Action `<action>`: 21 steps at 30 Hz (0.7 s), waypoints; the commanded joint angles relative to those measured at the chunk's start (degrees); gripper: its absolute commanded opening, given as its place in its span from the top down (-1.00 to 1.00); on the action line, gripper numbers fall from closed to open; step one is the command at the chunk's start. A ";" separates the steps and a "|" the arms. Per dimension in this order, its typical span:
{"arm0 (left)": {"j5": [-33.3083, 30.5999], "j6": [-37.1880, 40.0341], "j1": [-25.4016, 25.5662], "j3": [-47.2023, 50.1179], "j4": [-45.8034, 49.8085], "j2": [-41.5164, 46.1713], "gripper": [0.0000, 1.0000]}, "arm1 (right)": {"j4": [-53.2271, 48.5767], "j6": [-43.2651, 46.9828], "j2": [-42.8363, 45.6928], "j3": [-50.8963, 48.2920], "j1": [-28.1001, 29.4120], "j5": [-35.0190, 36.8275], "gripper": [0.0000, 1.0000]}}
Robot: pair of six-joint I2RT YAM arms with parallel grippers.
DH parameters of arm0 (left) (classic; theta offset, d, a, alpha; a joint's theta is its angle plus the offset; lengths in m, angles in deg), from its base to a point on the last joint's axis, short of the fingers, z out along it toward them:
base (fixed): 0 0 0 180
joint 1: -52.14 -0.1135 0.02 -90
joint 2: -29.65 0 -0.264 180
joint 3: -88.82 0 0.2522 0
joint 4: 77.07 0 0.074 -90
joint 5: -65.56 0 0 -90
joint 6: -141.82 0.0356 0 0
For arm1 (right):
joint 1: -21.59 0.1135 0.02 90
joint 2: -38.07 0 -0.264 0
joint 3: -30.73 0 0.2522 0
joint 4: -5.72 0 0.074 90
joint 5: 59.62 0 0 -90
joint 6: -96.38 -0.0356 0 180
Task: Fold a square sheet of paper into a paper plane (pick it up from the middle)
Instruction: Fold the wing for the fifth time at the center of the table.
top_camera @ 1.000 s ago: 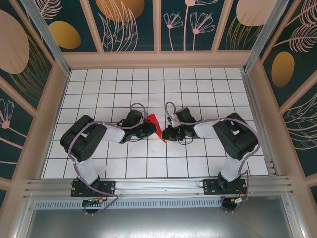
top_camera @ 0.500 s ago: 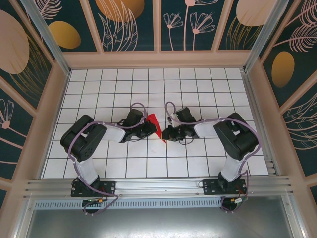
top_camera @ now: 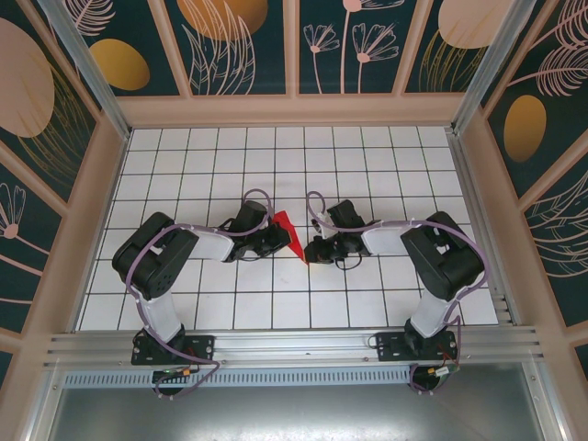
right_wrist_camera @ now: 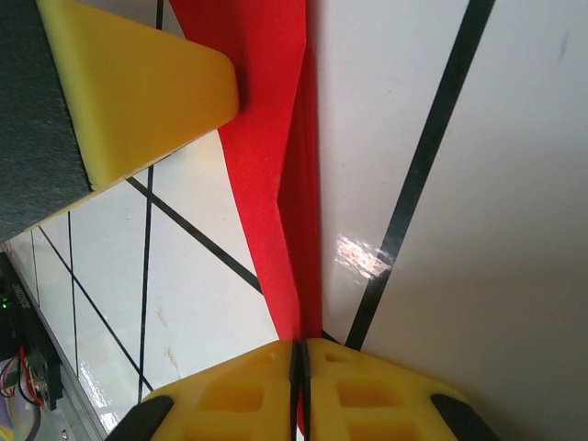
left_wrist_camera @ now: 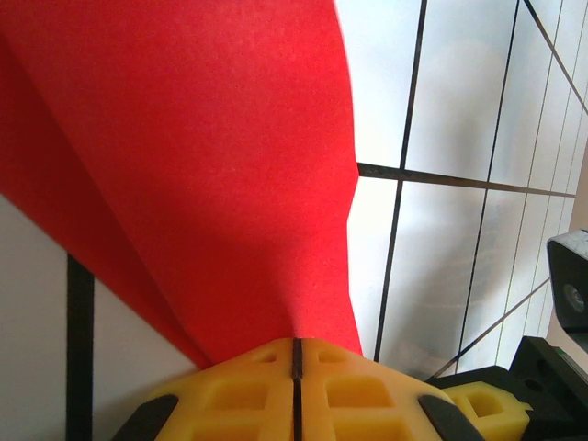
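The red paper (top_camera: pixel 287 230) is folded into a narrow pointed shape with creases and hangs just above the white grid table (top_camera: pixel 276 165) between my two grippers. My left gripper (top_camera: pixel 275 238) is shut on its wider end; in the left wrist view the red paper (left_wrist_camera: pixel 202 165) fans out from the closed yellow fingertips (left_wrist_camera: pixel 367 395). My right gripper (top_camera: pixel 313 248) is shut on the pointed end. In the right wrist view the red paper (right_wrist_camera: pixel 276 138) runs as a creased strip into the closed gripper (right_wrist_camera: pixel 300 349). The left gripper's yellow finger (right_wrist_camera: pixel 138 92) shows beside it.
Wooden walls (top_camera: pixel 101 184) box in the gridded table on three sides. A metal rail (top_camera: pixel 294 344) runs along the near edge by the arm bases. The right gripper's yellow pad (left_wrist_camera: pixel 482 409) sits close to the left fingers.
The right arm has shifted slightly to the right, its gripper drawing a little away from the left one. The left arm and the paper stay nearly still.
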 commanded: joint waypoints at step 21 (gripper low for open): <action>-5.89 2.05 0.12 0.36 6.40 -3.68 0.80 | -0.01 -4.81 -3.21 8.84 3.46 3.78 1.00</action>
